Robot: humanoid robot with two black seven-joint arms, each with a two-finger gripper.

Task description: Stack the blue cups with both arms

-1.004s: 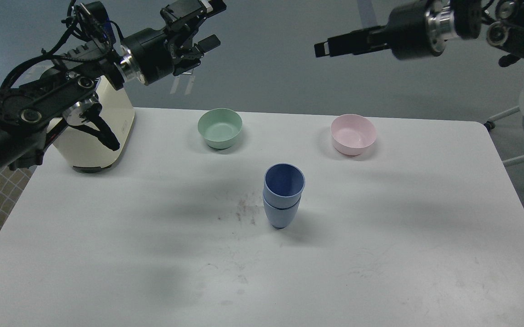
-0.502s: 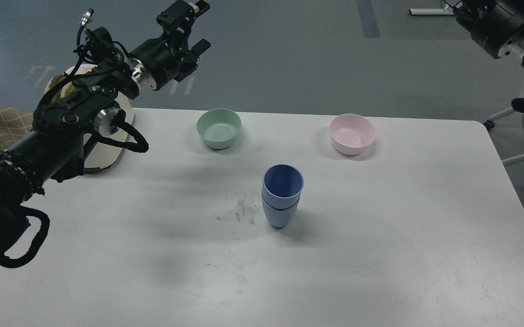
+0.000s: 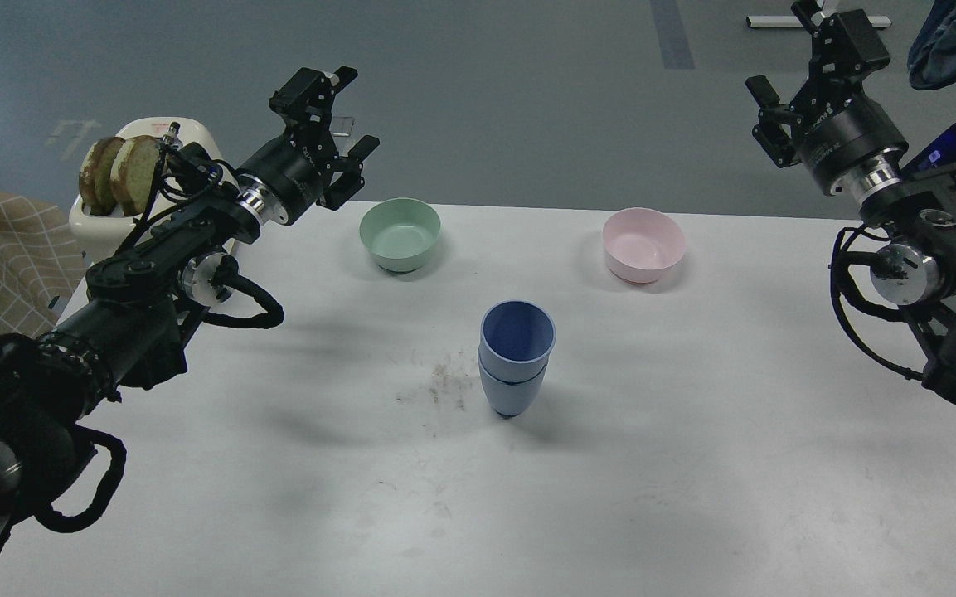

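The two blue cups (image 3: pixel 515 356) stand upright in the middle of the white table (image 3: pixel 693 464), one nested inside the other, the upper rim showing the dark blue inside. My left gripper (image 3: pixel 332 116) is open and empty, raised above the table's far left edge, well away from the cups. My right gripper (image 3: pixel 813 79) is open and empty, raised beyond the table's far right corner.
A green bowl (image 3: pixel 400 234) and a pink bowl (image 3: pixel 643 244) sit at the back of the table. A cream toaster (image 3: pixel 125 178) with two bread slices stands at the back left. A dark smudge (image 3: pixel 444 385) marks the table left of the cups.
The left gripper has come down. The left arm has uncovered the toaster. The right gripper has moved level at the far right. The cups have not moved.
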